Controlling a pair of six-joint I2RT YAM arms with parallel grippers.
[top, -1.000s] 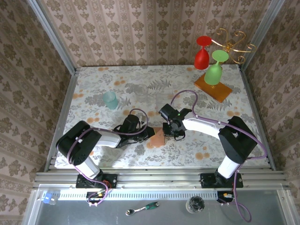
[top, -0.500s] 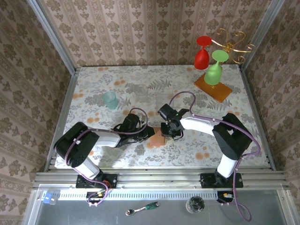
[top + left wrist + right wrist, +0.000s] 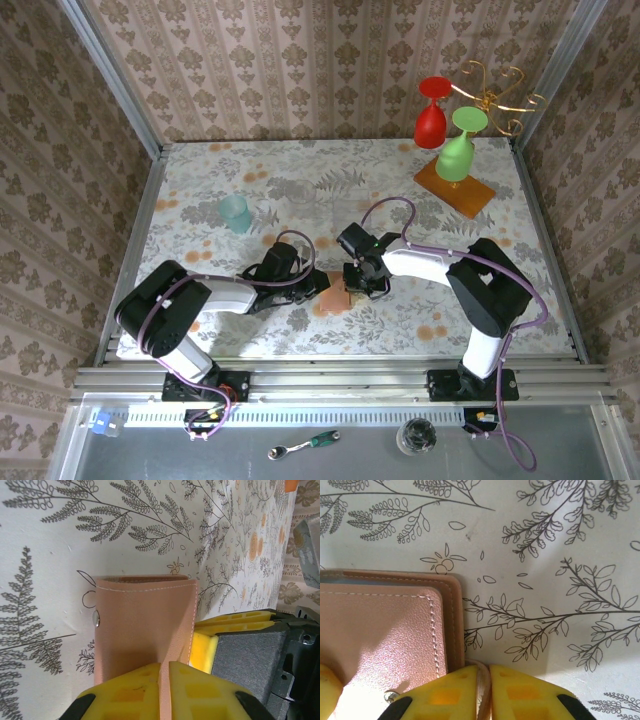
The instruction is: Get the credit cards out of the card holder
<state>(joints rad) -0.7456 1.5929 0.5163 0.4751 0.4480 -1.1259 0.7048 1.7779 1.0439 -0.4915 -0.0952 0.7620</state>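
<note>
Your L hand (image 3: 164, 666): pads slightly open over the card holder (image 3: 145, 615), tan face showing. Card holder sits on floral surface (image 3: 300, 190), mid-front, btw both hands. Your R hand (image 3: 484, 672): pads nearly together, nipping a thin leather edge at card holder's corner.

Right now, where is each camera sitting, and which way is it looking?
Top external: above and behind, looking down at the table; left arm and right arm meet at the card holder.
Left wrist: on the left arm, looking along the left gripper, slightly open over the card holder.
Right wrist: on the right arm, looking along the right gripper, shut on the card holder's edge.
Shared: all see the card holder.
</note>
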